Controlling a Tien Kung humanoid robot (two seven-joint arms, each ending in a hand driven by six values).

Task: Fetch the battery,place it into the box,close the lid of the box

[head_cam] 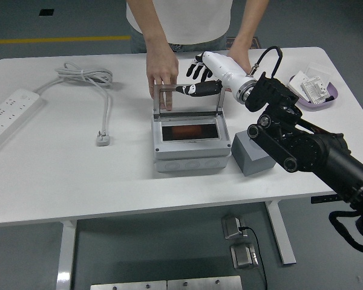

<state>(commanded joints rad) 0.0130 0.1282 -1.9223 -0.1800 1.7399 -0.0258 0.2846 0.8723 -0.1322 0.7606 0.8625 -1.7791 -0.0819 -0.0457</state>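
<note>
A white table [78, 181] stands in front of me with a grey box [191, 142] near its middle. The box's clear lid [189, 99] stands up at the back of the box, still open. Inside the box, on the dark floor, I can see a dull orange shape [184, 130] lying flat. It looks like the battery, but it is blurry.

The robot's right hand [201, 77] reaches in from the right, over the top of the lid. Its black fingers [196, 89] are stretched out and hold nothing. One long finger lies along the lid's top edge; I cannot tell if it touches. The right arm [302, 148] is black and bends across the right side of the table. The left hand is not in sight.

A person stands at the far side of the table. One of the person's hands [162, 69] rests with its fingers down on the left side of the lid frame. The person's other hand [239, 60] is just behind the robot's white wrist.

A small grey block [251, 156] sits just right of the box. A purple dish [317, 90] with little white things is at the far right. A white power strip [9, 116] and a coiled white cable [88, 78] with a plug [103, 138] lie on the left side.
</note>
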